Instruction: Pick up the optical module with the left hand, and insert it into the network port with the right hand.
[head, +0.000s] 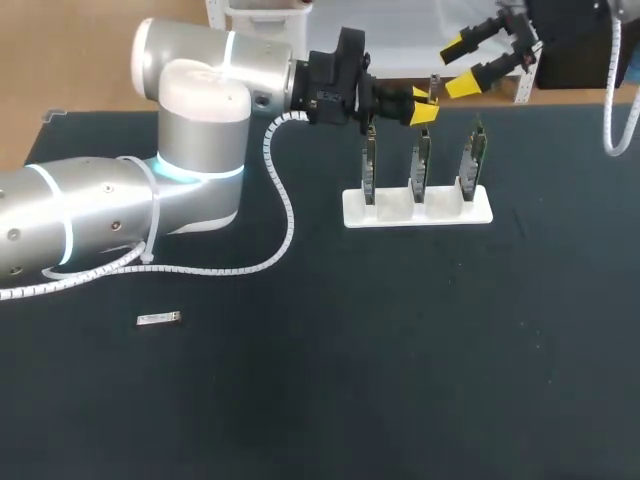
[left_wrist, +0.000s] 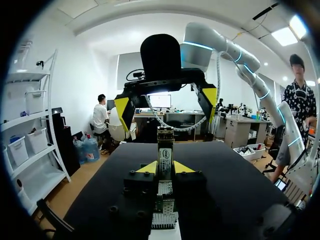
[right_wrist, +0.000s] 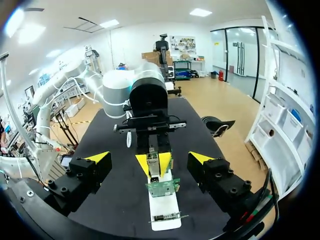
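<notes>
My left gripper is clamped on the slim silver metal optical module. My right gripper hangs just to its right, jaws apart. Likely light, stiff and slick, so pinch the free end's flat sides.

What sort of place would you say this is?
Probably a robotics test bench: a black table, a white rack holding three upright green circuit boards, and a silver robot arm over it.

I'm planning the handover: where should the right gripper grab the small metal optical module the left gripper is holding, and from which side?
Probably by the free end of the small metal optical module that sticks out beyond the left gripper and its yellow tips. The right gripper faces it with open jaws, so coming head-on, opposite the left gripper, should leave that bare end to close on.
</notes>
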